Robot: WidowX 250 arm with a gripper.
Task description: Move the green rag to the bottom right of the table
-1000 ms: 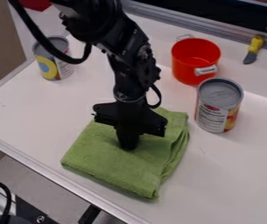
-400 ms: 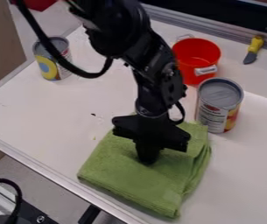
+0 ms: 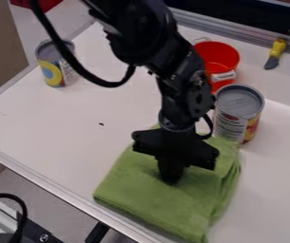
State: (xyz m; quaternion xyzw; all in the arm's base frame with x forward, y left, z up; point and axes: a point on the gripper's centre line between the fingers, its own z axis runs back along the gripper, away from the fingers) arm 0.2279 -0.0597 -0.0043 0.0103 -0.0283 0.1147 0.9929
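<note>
the hand (image 3: 171,176) pointed down onto the middle of the green rag (image 3: 153,201), its lower end against the cloth. whether it was clenched on the rag or released could not be told. the rag lay folded in a thick, flat piece on the worktop (image 3: 52,128), right of centre at the bottom of the view, its lower corner near the worktop's metal-trimmed front edge. above the hand, the black arm (image 3: 185,80) slanted up and to the left to the top of the view, with a black cable (image 3: 77,70) looping off its left side.

just beyond the rag's upper right part stood 1 upright can (image 3: 239,109) with a grey top. behind that was a red pot (image 3: 222,54) with 2 silver handles, partly hidden by the arm. farther up and right lay a yellow-handled tool (image 3: 275,53) with a dark blade. well apart, at the upper left, stood a yellow-and-blue-labelled can (image 3: 53,73). 1 small dark speck (image 3: 101,124) lay left of the hand.
</note>
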